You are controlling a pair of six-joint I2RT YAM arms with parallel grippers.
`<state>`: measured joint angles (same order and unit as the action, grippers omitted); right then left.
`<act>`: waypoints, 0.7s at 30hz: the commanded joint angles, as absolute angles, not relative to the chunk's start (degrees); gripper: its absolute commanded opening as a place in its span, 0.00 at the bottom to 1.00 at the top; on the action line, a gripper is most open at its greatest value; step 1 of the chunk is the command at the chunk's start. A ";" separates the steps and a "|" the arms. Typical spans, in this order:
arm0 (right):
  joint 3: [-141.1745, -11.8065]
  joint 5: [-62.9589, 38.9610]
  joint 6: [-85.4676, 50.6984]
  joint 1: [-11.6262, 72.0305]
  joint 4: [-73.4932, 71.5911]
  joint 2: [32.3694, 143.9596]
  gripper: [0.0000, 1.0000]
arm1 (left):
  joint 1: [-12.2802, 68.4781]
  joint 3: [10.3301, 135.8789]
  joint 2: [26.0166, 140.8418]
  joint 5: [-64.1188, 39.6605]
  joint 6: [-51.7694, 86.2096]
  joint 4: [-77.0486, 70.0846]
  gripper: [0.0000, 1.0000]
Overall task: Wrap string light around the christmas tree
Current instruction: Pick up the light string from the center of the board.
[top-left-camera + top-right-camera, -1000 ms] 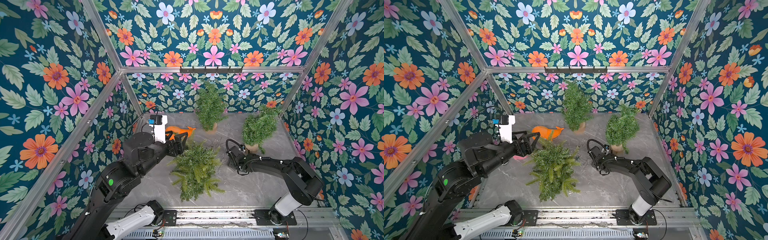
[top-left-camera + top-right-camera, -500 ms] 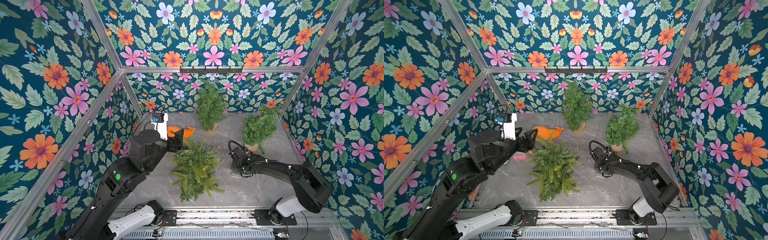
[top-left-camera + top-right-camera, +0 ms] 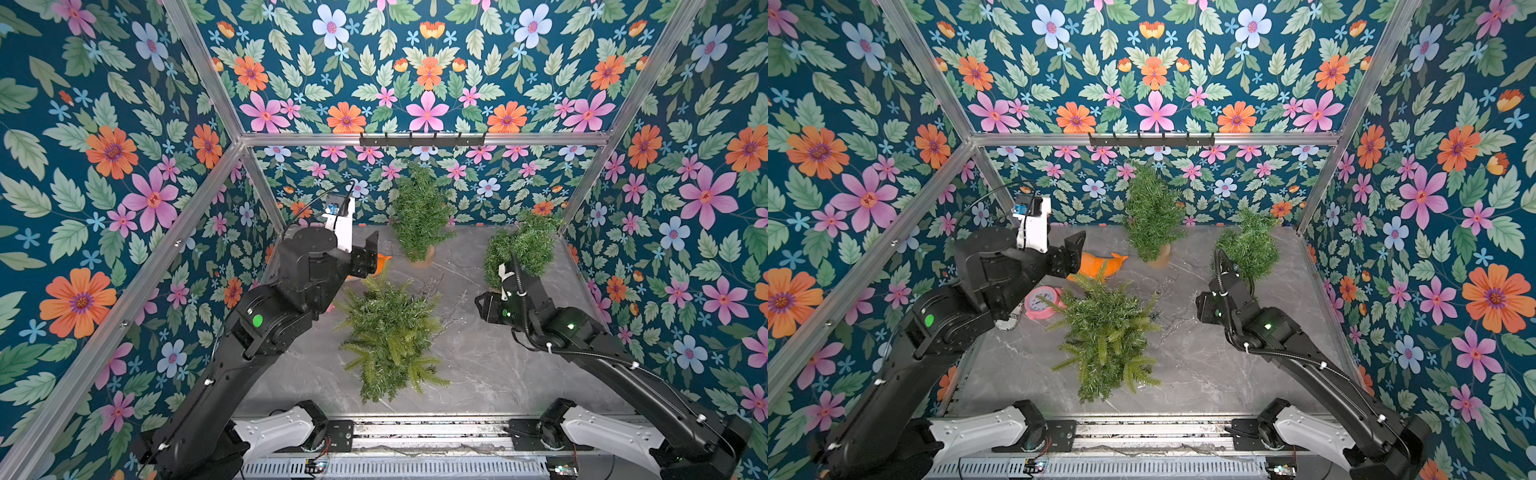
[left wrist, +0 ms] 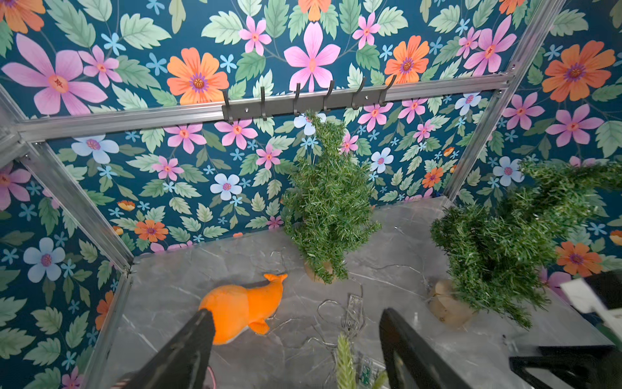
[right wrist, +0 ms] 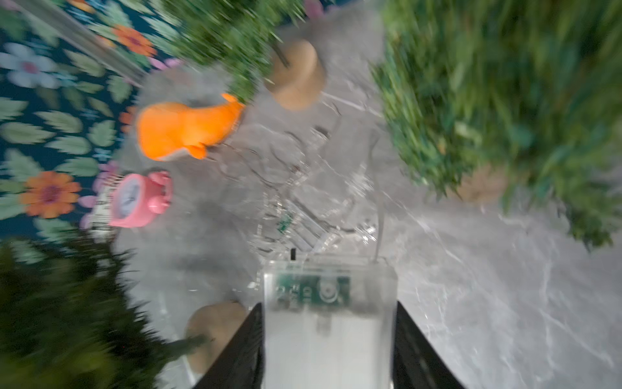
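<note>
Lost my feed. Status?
Left claw open, empty. Right claw shut on battery box. String light loose on table; front tree unwrapped. Orange plush, pink clock nearby.

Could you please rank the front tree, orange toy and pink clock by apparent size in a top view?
1. front tree
2. orange toy
3. pink clock
Toy and clock are partly hidden, so their order is unsure.

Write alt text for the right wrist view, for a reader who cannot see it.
The right gripper holds a clear battery box, its string light wire lying in loops on the grey table. Beyond lie an orange plush toy and a pink alarm clock, with green Christmas trees around; the picture is blurred.
</note>
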<state>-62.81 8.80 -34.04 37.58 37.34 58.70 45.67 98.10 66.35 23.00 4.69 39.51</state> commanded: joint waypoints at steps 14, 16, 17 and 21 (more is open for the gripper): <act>-91.14 8.17 -17.76 37.69 31.95 60.56 0.43 | 35.42 112.26 80.18 0.63 -0.26 33.38 0.87; -92.24 7.12 -16.84 37.68 26.92 60.53 0.43 | 32.50 112.57 81.38 -5.95 1.66 32.65 0.86; -92.83 6.82 -16.49 37.66 24.54 60.53 0.43 | 31.89 112.59 81.91 -8.93 1.57 32.32 0.86; -93.42 6.48 -15.82 37.67 15.34 60.64 0.43 | 31.90 110.37 82.45 -17.55 -2.20 29.77 0.85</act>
<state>-93.14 7.46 -17.61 37.65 26.09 60.62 32.01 111.39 82.56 -6.83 -0.27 33.43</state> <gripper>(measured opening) 0.524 0.851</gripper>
